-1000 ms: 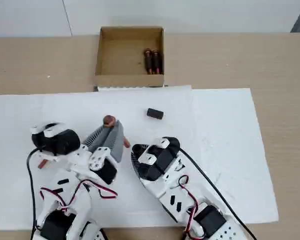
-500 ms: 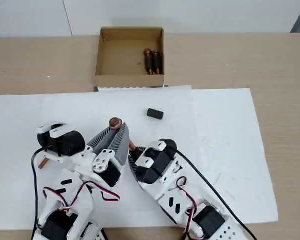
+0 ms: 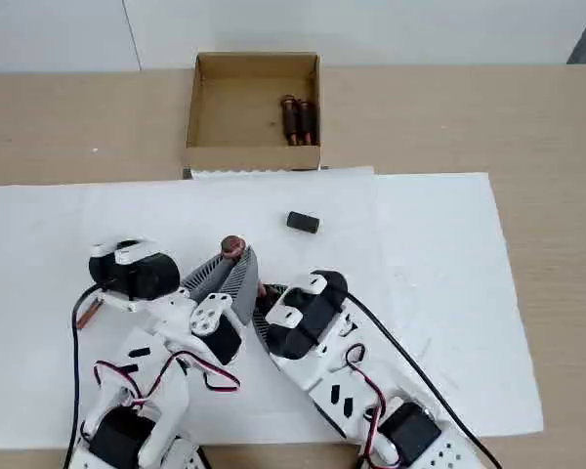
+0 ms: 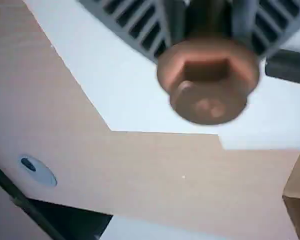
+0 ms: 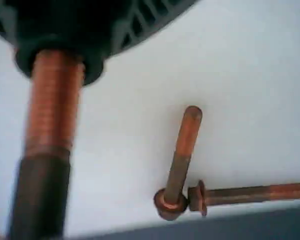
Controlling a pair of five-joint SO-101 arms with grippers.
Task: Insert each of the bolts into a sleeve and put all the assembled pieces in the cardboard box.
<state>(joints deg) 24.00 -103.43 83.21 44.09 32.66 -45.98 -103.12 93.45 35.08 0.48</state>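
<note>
Right wrist view: two loose bolts [image 5: 182, 155], heads together

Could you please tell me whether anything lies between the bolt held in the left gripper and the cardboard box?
Nothing visible does. Between the bolt in the left gripper and the cardboard box lies only white paper. The loose black sleeve lies off to one side.

From above, the held bolt [image 3: 233, 244] shows its head and, past the left gripper's fingers, the end of its shank. Another bolt [image 3: 92, 312] lies half under that arm. Close up, the sleeve [image 5: 39, 200] is blurred and cut off; a loose bolt [image 5: 250, 192] runs off the edge.
</note>
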